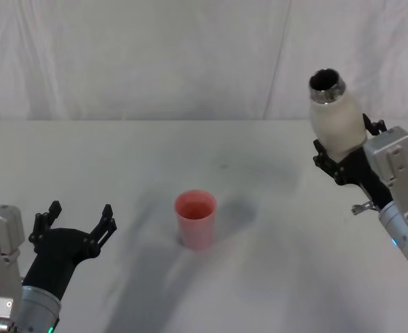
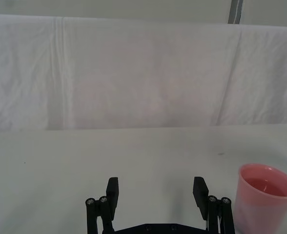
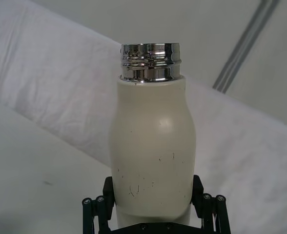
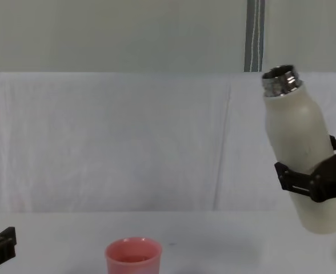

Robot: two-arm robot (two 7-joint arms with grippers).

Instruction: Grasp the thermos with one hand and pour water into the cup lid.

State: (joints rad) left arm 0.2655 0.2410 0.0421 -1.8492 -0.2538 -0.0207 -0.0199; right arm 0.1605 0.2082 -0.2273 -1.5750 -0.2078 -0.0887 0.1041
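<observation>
I've got the right gripper up off the worktop on the right side, jaws closed round the lower body of the thermos. The bottle is lifted clear of the surface and tipped a bit, its open steel neck leaning left toward the middle of the worktop. From the chest view the thermos hangs well above table level w/ the black gripper clamped across it near the base, neck pointing up and slightly left. On the right wrist cam I see the cream body seated between the two jaws, fingers pressed on either side, threaded neck uncapped.

The cup lid stands upright approx. mid-worktop, closer to the near edge than the far one, well apart from the thermos and lower than it. In the chest view the pink cup lid sits at the near edge, left of the bottle. Left wrist cam shows it just beside the left gripper's fingers, not touching; inside looks pink, can't tell if there's water in it.

Left gripper is near the front-left corner of the worktop, jaws spread wide, holding nothing. Left wrist cam confirms: both fingers apart w/ bare tabletop between.

White cloth backdrop runs along the far edge.
</observation>
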